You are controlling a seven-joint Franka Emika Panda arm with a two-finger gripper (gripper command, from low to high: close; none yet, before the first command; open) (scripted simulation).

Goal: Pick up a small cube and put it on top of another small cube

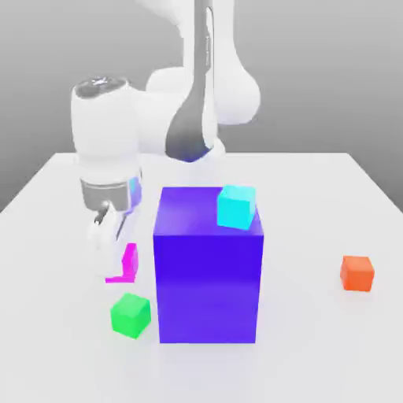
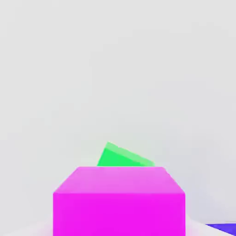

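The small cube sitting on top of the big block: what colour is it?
Cyan, on the blue-violet block; the small cube shows best in the exterior view.

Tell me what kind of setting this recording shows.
Most likely a simulated tabletop test scene, not a real room: a plain white table against a blank grey backdrop, flat-shaded toy blocks such as the blue block and orange cube, and a white robot arm.

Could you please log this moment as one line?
pincer: down, around magenta cube | magenta cube: on table, not stacked | green cube: beside it
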